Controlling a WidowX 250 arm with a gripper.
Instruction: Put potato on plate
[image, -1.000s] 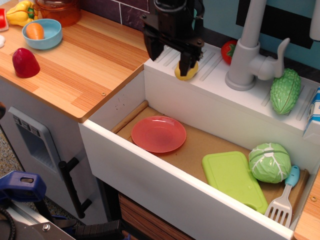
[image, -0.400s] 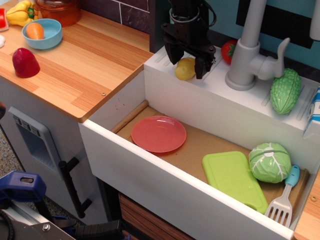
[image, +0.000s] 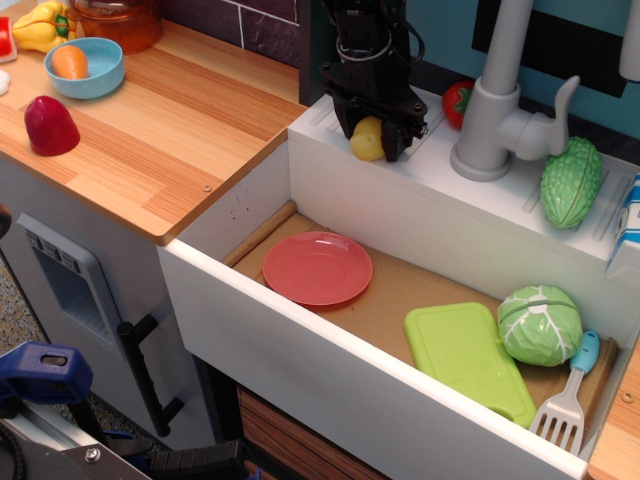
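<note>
The pale-yellow potato (image: 366, 142) sits on the white ribbed ledge (image: 430, 130) behind the sink basin, left of the faucet. My black gripper (image: 369, 134) comes down from above with its two fingers closed against the potato's sides. The potato still rests on the ledge. The coral-pink plate (image: 317, 268) lies flat and bare on the brown sink floor at the left, below and in front of the potato.
A grey faucet (image: 497, 95), a tomato (image: 458, 102) and a green gourd (image: 571, 182) stand on the ledge. A green cutting board (image: 467, 358), a cabbage (image: 540, 324) and a spatula (image: 566, 400) lie in the basin at the right. A blue bowl (image: 85, 66) and a red vegetable (image: 50, 126) sit on the wooden counter.
The gripper moved right over the potato and came down with its fingers apart on either side, then closed them onto the potato. The potato has stayed on the ledge.
</note>
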